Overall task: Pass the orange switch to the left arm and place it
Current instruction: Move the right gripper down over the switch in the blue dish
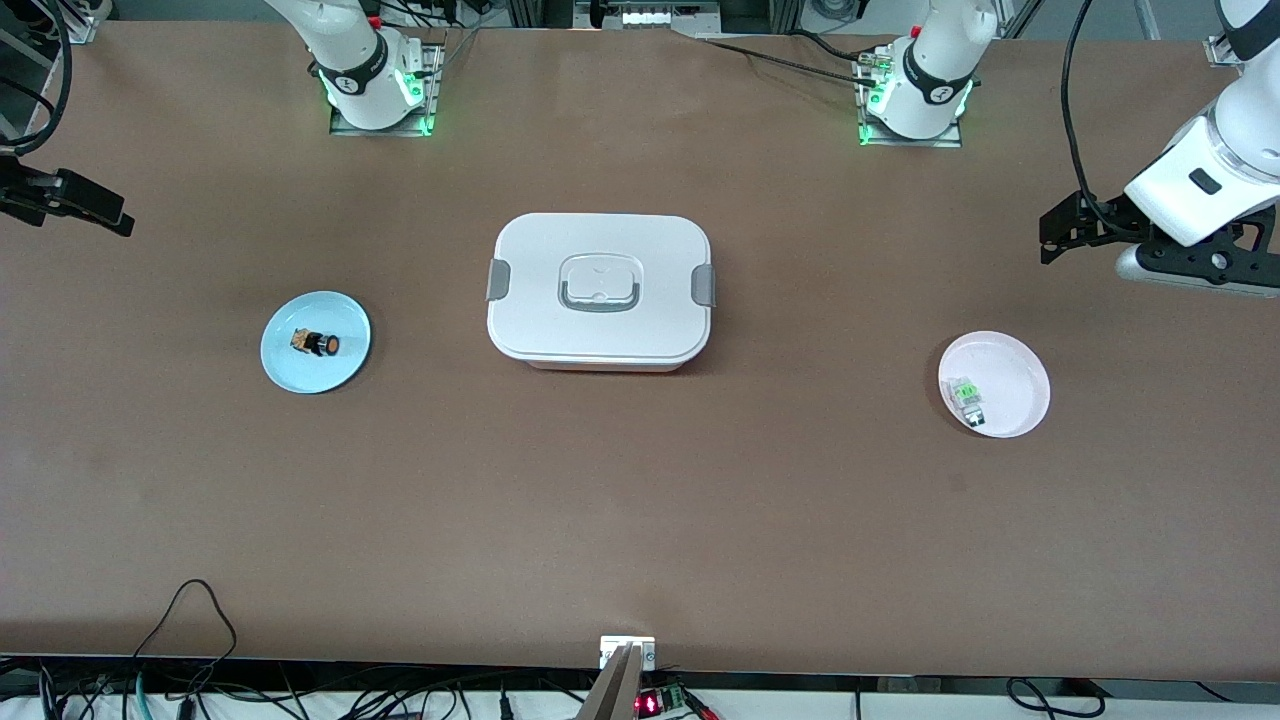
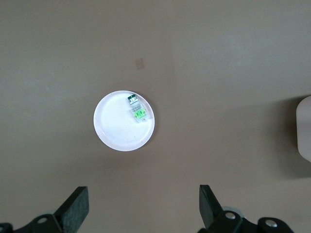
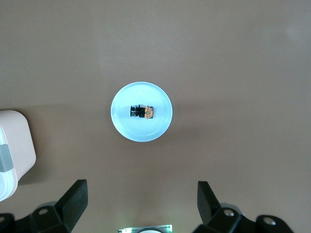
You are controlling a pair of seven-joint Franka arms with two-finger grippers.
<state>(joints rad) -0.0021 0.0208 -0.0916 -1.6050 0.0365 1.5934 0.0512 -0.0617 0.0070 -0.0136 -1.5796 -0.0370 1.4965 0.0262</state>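
The orange switch (image 1: 316, 343) lies on its side on a light blue plate (image 1: 285, 358) toward the right arm's end of the table; the right wrist view shows the switch (image 3: 142, 112) on the plate (image 3: 160, 124). The white lidded box (image 1: 600, 290) stands mid-table between the two plates. My right gripper (image 1: 105, 213) hangs open and empty over the table's edge at the right arm's end, its fingertips (image 3: 77, 191) wide apart. My left gripper (image 1: 1060, 235) hangs open and empty over the left arm's end, its fingertips (image 2: 80, 196) wide apart.
A pale pink plate (image 1: 1018, 372) toward the left arm's end holds a small clear part with a green top (image 1: 967, 398), also in the left wrist view (image 2: 136, 109). The box's edge shows in both wrist views (image 3: 12, 145) (image 2: 305, 126). Cables run along the table's near edge.
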